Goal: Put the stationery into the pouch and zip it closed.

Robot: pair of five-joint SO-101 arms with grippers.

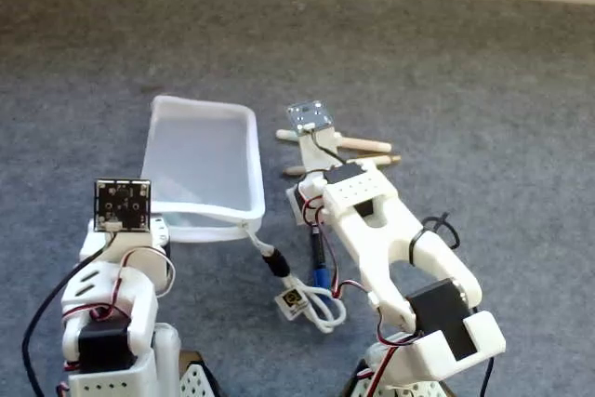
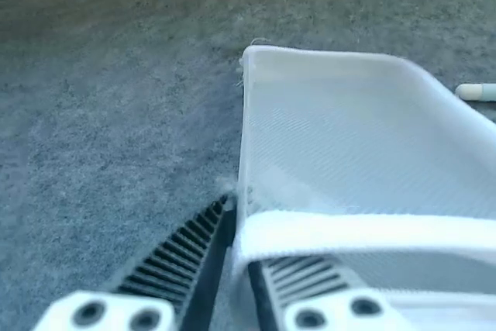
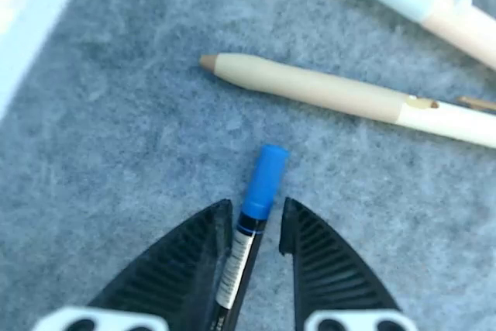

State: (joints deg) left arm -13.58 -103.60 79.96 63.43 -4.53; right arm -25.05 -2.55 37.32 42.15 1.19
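The blue-capped pen (image 3: 262, 180) lies flat on the grey table (image 1: 483, 90), a little toward its near edge from the middle. Its long axis runs roughly from far edge to near edge. The right gripper (image 3: 256, 205) straddles it with fingers spread. The barrel runs up the gap between them in line with the gripper's own reach, and the cap pokes out past the tips. One finger looks almost against the barrel and the other stands clear, so nothing is pinched yet. The right arm is plainly the nearer one for this pick, which seems to need only a squeeze, no turn of the wrist. The pouch (image 1: 200, 165) lies toward the table's left edge from the pen, just beside it. Its near rim is pinched in the pressed-together left gripper (image 2: 242, 246), which appears to hold the mouth up. Once gripped, the pen would have to travel toward the left edge to reach that mouth. Two pale pens (image 1: 339, 143) lie crosswise toward the far edge, and a coiled white cable (image 1: 321, 309) lies near the near edge.
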